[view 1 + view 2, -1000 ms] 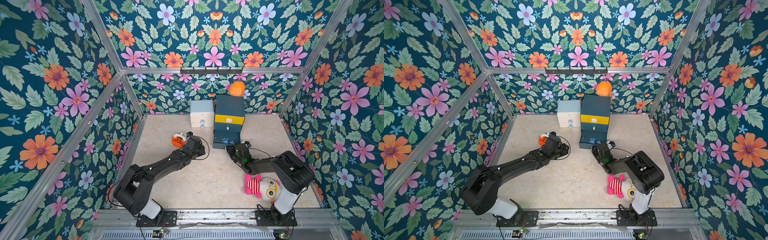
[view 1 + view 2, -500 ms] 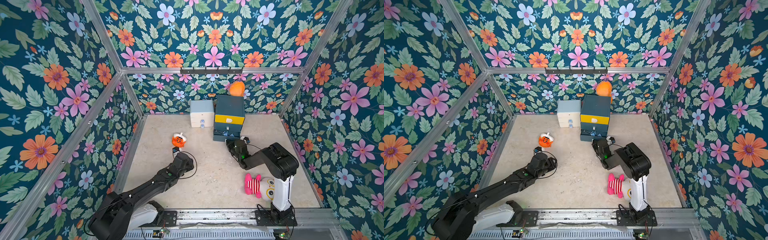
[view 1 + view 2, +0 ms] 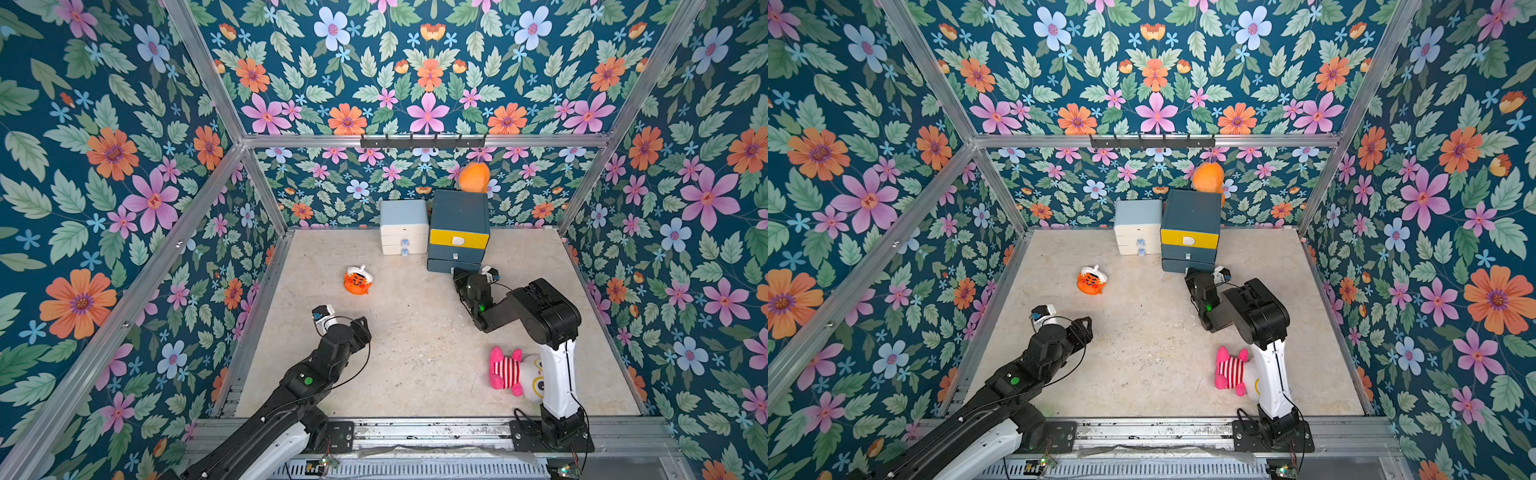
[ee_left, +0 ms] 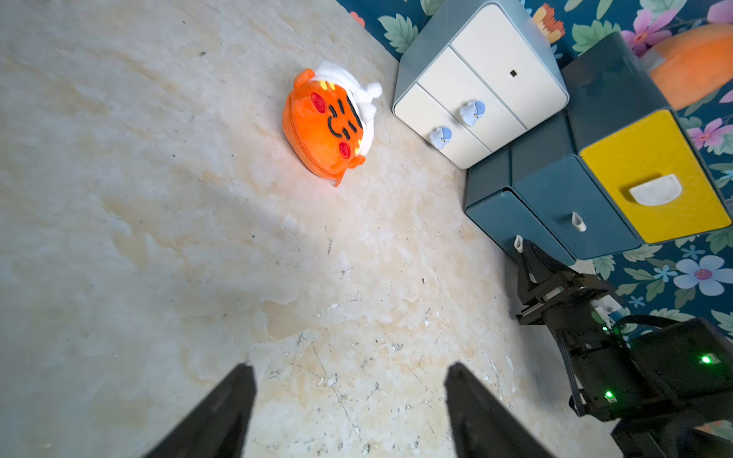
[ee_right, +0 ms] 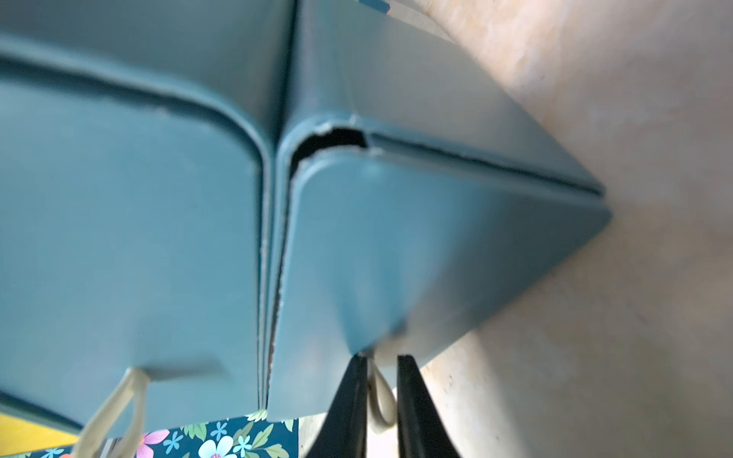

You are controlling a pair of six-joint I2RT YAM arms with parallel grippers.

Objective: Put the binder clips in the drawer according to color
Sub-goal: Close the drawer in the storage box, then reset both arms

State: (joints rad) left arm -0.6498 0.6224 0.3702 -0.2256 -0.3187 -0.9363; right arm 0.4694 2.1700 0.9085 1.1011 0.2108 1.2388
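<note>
The right gripper (image 5: 380, 357) is pinching the white handle (image 5: 379, 400) of the blue-grey cabinet's (image 3: 459, 212) shut bottom drawer (image 5: 396, 246). The left gripper (image 4: 349, 365) is hanging wide open, empty. Closing seems to be in hand, calling for a straight, level push.

Light: was bright and even in both top views.
Shadows: lay soft on the floor (image 4: 238, 214).
Focus: drawer (image 5: 139, 238) was blurred, worst at 6 o'clock.
Edges: left wrist view bowed at 3 o'clock.
</note>
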